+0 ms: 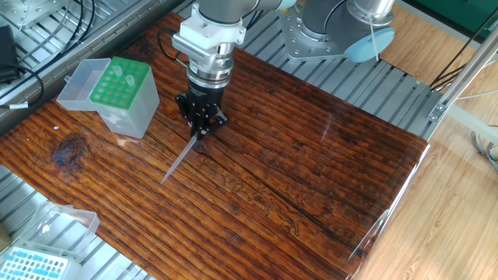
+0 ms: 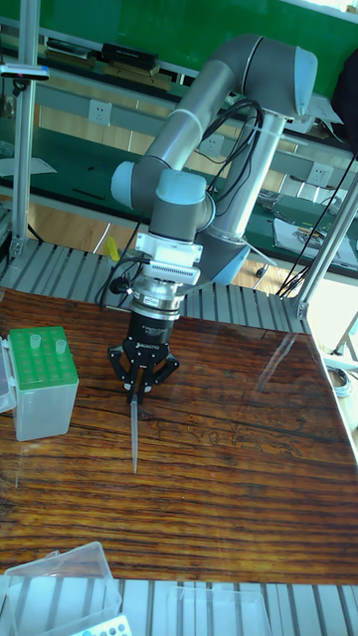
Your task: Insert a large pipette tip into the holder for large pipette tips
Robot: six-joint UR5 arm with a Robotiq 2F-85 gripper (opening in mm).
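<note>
Tall fixed view, hand (image 2: 136, 390) clamped on large pipette tip (image 2: 133, 432), point slanting down below fingers toward table (image 2: 239, 497)

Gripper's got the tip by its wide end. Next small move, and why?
Probably a straight lift. The gripper is shut on the wide end of the large pipette tip, whose point still looks to be down at the wooden table. The green holder stands to the side with its rack higher than the tip, so I'd raise before moving across.
</note>
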